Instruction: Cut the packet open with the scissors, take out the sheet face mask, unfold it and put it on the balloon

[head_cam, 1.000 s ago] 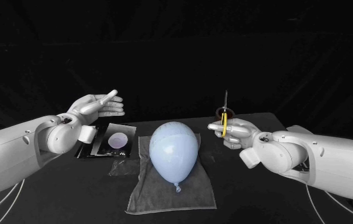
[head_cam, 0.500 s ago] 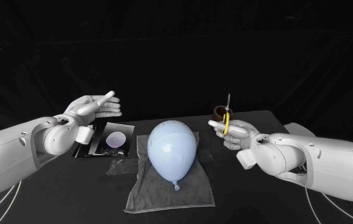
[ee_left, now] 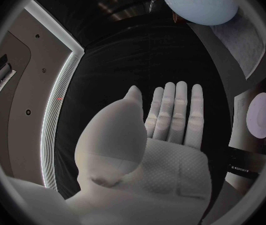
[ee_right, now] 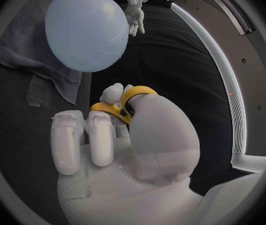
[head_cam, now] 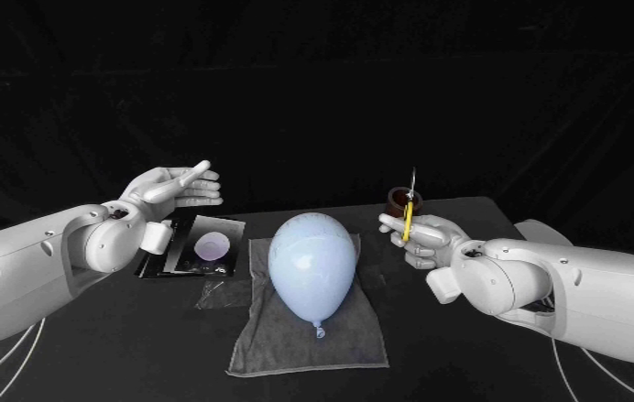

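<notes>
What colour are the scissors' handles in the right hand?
Yellow; the scissors' handles show best in the right wrist view.

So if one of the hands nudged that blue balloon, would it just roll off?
Probably: the balloon looks round-sided and light, lying loose on its side. The grey towel beneath may slow it a little. Its smooth skin would likely slip in a grasp.

1. No text, brand, number or sign readable from here.
2. Packet point(head_cam: 198, 248): dark front with a pale oval print. Any lettering on it is too small to make out.
3. Scissors point(head_cam: 409, 217): yellow handles, no legible marking.
4. Balloon point(head_cam: 311, 265): plain pale blue, no print legible.
</notes>
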Controlling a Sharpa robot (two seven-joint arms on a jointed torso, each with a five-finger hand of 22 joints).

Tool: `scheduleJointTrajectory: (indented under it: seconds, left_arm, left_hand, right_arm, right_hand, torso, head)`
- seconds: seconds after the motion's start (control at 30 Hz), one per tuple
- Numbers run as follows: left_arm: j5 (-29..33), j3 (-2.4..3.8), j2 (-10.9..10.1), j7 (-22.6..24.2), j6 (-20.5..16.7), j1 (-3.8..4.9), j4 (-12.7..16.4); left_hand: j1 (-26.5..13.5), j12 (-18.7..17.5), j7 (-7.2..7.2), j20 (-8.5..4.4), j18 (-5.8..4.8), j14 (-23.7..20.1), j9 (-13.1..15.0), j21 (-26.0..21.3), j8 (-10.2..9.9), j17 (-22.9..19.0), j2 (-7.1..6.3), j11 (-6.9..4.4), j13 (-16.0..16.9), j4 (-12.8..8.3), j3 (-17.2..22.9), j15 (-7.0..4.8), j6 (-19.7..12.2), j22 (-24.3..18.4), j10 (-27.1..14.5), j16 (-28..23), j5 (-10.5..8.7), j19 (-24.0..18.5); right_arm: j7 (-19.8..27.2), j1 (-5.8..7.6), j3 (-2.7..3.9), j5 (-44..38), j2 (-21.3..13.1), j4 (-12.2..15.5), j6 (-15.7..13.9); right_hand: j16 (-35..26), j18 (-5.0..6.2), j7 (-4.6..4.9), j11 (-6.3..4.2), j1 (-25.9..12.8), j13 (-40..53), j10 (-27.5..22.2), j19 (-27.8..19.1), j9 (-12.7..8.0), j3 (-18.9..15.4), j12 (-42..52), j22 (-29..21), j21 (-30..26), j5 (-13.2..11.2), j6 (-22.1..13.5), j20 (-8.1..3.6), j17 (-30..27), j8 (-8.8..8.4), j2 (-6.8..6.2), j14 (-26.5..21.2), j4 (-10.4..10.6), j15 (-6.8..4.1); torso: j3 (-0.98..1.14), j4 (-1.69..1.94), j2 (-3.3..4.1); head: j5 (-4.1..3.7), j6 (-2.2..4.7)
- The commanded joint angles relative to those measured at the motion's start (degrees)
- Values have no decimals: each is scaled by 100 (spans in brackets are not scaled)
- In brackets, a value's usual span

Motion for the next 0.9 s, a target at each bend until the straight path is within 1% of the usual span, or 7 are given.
scheduleJointTrajectory:
  seconds: [0.03,0.27,0.37,0.5,0.57,0.67,0.9]
  left_arm:
    - [18,5,-3,26,60,3,43]
    - [-210,2,-12,22,63,-4,15]
    - [-767,0,-18,23,64,-19,-6]
    - [-1476,0,-26,-13,68,-51,-45]
    - [-1685,-1,-35,-32,52,-70,-69]
    - [-1895,0,-63,-49,-7,-97,-110]
    - [-2089,0,-110,-80,-285,-122,-256]
  left_hand:
    - [98,-35,-2,-15,84,-56,-13,19,-31,6,0,-5,1,0,-44,-1,24,-8,34,25,-5,25]
    - [285,-54,-6,-13,85,-85,-42,19,-68,4,17,-7,-6,-11,-58,-1,37,-13,29,60,-4,19]
    - [446,-110,15,-6,81,-141,-79,5,-134,-9,-50,17,-30,-23,-105,18,-14,-22,-42,64,-7,-8]
    - [546,-212,32,-30,101,-151,-151,52,-271,-27,-200,63,-72,-3,-277,45,-191,-3,-190,88,-8,68]
    - [585,-237,34,-177,86,50,-170,261,-293,10,-192,53,-82,3,-362,8,-204,84,-216,213,0,414]
    - [695,-264,17,-303,98,169,-187,420,-309,48,-169,50,-92,-8,-462,-26,-197,145,-242,311,-4,659]
    - [790,-279,23,-295,75,32,-201,389,-323,43,-165,62,-96,-12,-563,4,-195,124,-255,287,-5,582]
  right_arm:
    - [103,0,6,160,11,10,259]
    - [269,2,7,226,16,-1,458]
    - [394,3,8,255,1,11,776]
    - [482,12,8,248,-29,32,963]
    - [504,21,9,220,-51,52,995]
    - [527,40,10,149,-93,95,1013]
    - [550,83,12,-52,-141,147,987]
  right_hand:
    - [18,-36,218,-53,289,1777,1610,605,-244,225,5400,1506,25,-9,-23,51,1510,-246,186,593,-157,72]
    - [-7,-36,161,-93,88,1777,1610,605,-537,148,5400,1506,25,-12,348,70,1450,-472,-418,569,-552,41]
    - [-44,-36,270,-18,-83,1777,1610,605,-657,-23,5400,1506,25,-7,181,106,1370,-662,-664,534,-529,90]
    - [-75,-36,348,62,-39,1777,1610,605,-769,-62,5400,1506,25,-11,98,156,1308,-823,-714,502,-591,158]
    - [-63,-36,350,65,-22,1777,1610,605,-780,-58,5400,1506,25,-11,106,161,1334,-835,-706,513,-605,162]
    - [-32,-36,343,63,12,1777,1610,605,-805,-49,5400,1506,25,-11,158,169,1400,-850,-686,543,-633,165]
    - [-4,-36,337,56,15,1777,1610,605,-845,-55,5400,1506,25,-12,206,176,1462,-884,-670,572,-646,161]
  torso:
    - [2,0,3]
    - [8,-6,-6]
    - [6,0,-4]
    - [2,-2,-14]
    - [1,-5,-17]
    - [-1,-4,-18]
    - [-1,6,-14]
  head:
    - [130,-23]
    - [735,-107]
    - [881,-135]
    - [1130,-204]
    - [1248,-233]
    - [1572,-305]
    - [2239,-377]
